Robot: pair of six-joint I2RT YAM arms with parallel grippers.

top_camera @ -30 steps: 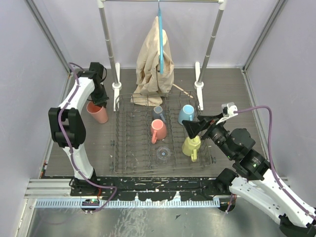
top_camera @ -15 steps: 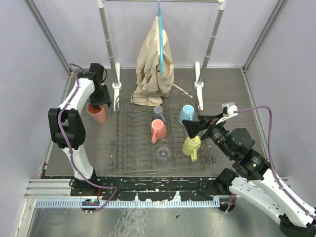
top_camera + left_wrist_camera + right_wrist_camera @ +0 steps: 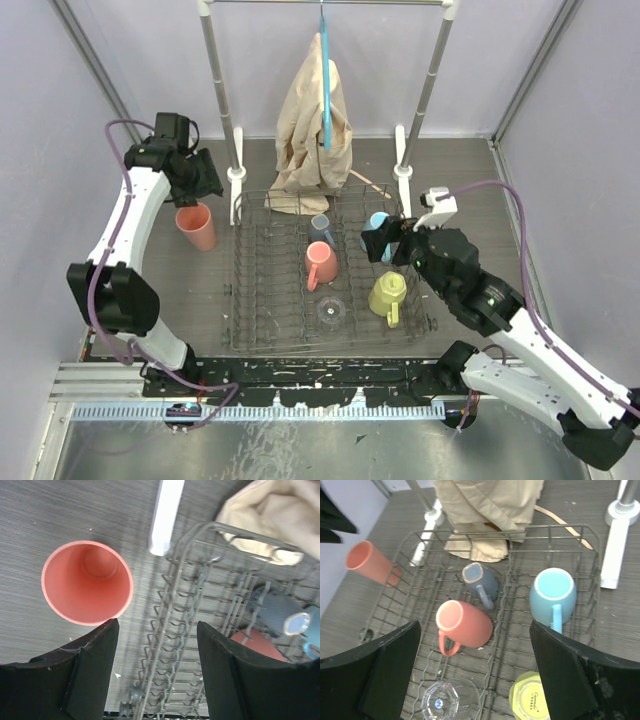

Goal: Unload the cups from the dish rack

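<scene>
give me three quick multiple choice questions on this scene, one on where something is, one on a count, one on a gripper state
1. Relative to the dish rack, where is the salmon cup? A) inside it B) on the table to its left C) under it
2. How many cups sit in the rack? A) three B) seven C) five
3. The left gripper is A) open and empty B) shut on the cup C) shut on a mug
Answers: 1 B, it stands mouth-up outside the wires; 2 C, grey-blue mug, salmon mug, light blue mug, yellow mug, clear glass; 3 A, spread wide, holding nothing.
</scene>
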